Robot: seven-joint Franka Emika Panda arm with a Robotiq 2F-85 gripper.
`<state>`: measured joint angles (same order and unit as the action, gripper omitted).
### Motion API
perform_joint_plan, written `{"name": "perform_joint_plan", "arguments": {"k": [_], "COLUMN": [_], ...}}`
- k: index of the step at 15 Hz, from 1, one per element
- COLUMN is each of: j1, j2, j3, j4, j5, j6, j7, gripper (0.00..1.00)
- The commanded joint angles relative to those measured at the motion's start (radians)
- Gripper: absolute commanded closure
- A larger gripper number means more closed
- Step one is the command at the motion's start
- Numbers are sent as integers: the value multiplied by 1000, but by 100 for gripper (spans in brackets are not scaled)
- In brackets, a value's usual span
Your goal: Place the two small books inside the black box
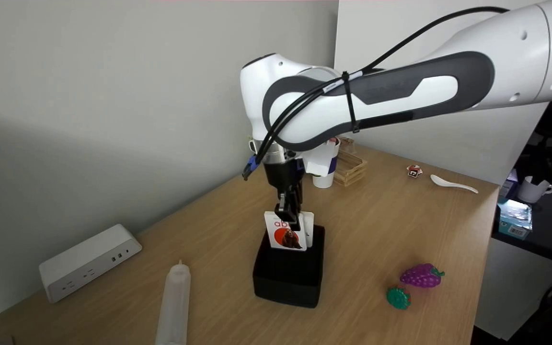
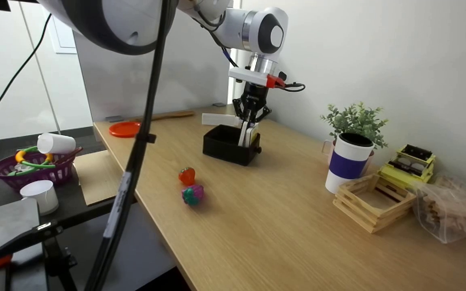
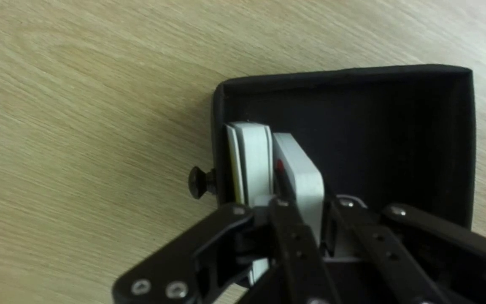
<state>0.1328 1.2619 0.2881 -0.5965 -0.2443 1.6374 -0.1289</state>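
The gripper [image 3: 314, 209] points down over the black box [image 2: 221, 150], its jaws narrow, with the red-and-white book [image 1: 286, 239] pinched between them. That book is inside the box, slightly tilted, its top above the rim. In an exterior view its cover [image 1: 281, 243] faces the camera, a red disc under the letters "ab"; the wrist view gives instead a white edge and a red spot on the opposite face. The white-and-yellow book [image 3: 257, 160] stands just inside the wall that bears the knob [image 3: 197, 183]; its yellow edge is plain from the wrist, while in an exterior view only a white strip [image 1: 309, 231] shows past the red-and-white book. Whether the 2 touch I cannot tell.

On the bench [image 1: 352, 249], the toy grapes [image 1: 420, 276] and toy strawberry [image 2: 187, 177] lie just beside each other in both exterior views. In an exterior view there are a white spoon [image 1: 453, 184] and an outlet box [image 1: 89, 262]; in an exterior view, a red plate [image 2: 124, 129] and a leafy plant [image 2: 354, 122].
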Motion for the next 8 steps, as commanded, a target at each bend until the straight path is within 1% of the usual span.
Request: {"name": "perform_joint_plan", "arguments": {"k": [1,2,4,5,8], "j1": [9,9,9,8,7], "j2": [-6,-7,-7,-7,-8], "j3": [-16,-16,-15,-14,-14], "j4": [-16,-16,-16,-15,-16], "j5": [-20,-20,-20,-20,-19], "j6": [22,23,25,26,32], "j7": [26,28,31,31,33], "gripper": [56,49,32,26,4]}}
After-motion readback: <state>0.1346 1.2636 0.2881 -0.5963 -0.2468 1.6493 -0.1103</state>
